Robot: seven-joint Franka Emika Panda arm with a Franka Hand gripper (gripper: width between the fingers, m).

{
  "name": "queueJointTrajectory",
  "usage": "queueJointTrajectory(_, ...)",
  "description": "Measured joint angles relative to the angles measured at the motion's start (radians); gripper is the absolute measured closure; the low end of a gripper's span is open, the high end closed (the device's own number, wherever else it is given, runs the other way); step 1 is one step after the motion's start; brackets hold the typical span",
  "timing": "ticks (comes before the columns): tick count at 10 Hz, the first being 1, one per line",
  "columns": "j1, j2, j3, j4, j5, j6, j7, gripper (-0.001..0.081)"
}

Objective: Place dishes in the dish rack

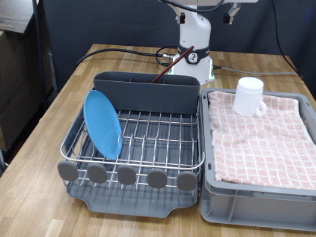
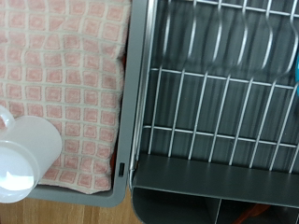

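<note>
Already, a light-blue plate (image 1: 102, 122) is seen leaning upright at the exterior view's left of the dish rack (image 1: 148, 148), and a wooden spoon (image 1: 165, 65) is stood in its caddy. The white cup (image 1: 249, 96) is left on the checked cloth (image 1: 267, 133), seemingly the remaining step. The pincer is shown at the exterior view's top, and it is open.

Our wooden table (image 1: 59, 109) and what sits on it

We see the dish rack (image 1: 138, 148) beside the grey bin (image 1: 259, 193); they look like they touch.
</note>
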Motion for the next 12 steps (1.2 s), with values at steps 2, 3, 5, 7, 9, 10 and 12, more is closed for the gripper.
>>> queueJointTrajectory(2, 0.025, 0.015, 0.05, 0.015, -0.004, -0.009, 0.003, 0.0003)
queueJointTrajectory(3, 0.037, 0.017, 0.076, 0.017, -0.005, -0.009, 0.023, 0.0003)
queueJointTrajectory(5, 0.059, 0.021, 0.131, 0.017, -0.004, 0.001, 0.084, 0.0003)
queueJointTrajectory(7, 0.082, 0.029, 0.184, 0.017, -0.001, -0.001, 0.145, 0.0003)
queueJointTrajectory(9, 0.103, 0.047, 0.234, 0.026, 0.001, -0.013, 0.199, 0.0003)
queueJointTrajectory(10, 0.109, 0.056, 0.254, 0.029, 0.003, -0.013, 0.217, 0.0003)
queueJointTrajectory(12, 0.11, 0.069, 0.272, 0.029, 0.022, -0.012, 0.232, 0.0003)
